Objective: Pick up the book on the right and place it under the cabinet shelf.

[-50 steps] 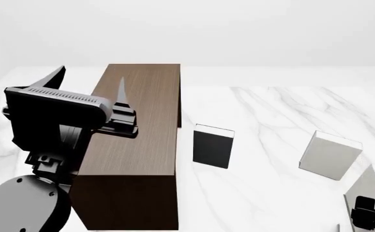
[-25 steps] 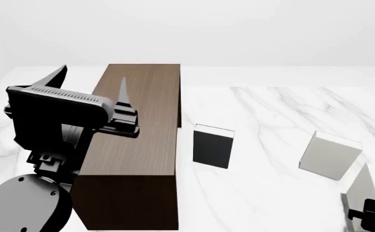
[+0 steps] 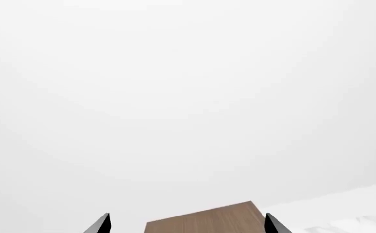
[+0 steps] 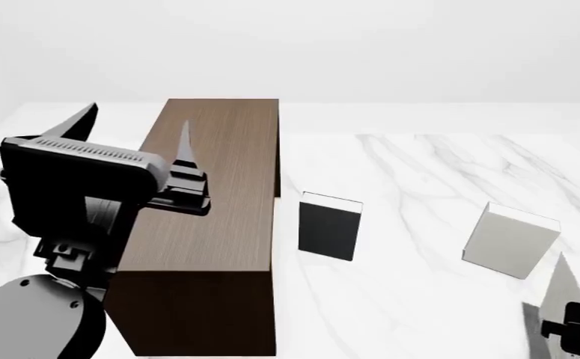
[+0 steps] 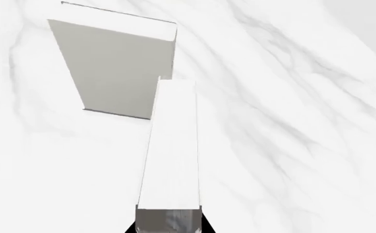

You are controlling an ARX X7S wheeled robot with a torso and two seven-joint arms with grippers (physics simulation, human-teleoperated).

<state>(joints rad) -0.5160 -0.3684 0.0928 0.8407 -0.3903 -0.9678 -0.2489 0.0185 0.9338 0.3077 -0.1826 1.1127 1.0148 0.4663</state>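
Here, plain white book (image 5: pixel 170 145), matte, clamped by right end effector (image 5: pixel 168 224), veined marble table (image 5: pixel 291 121).

Left hand (image 4: pixel 130 138) is raised at near left, fingers spread; right hand (image 4: pixel 574 333) sits low at near right, clamped.

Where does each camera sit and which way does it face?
Head: looks down over white marble table; left gripper, right gripper show.
Left wrist: looks over tall dark-brown wooden cabinet at blank background; fingertips show.
Right wrist: looks along held plain white book toward duller grey book; gripper barely shows.
Shared: head and right wrist both show both books.
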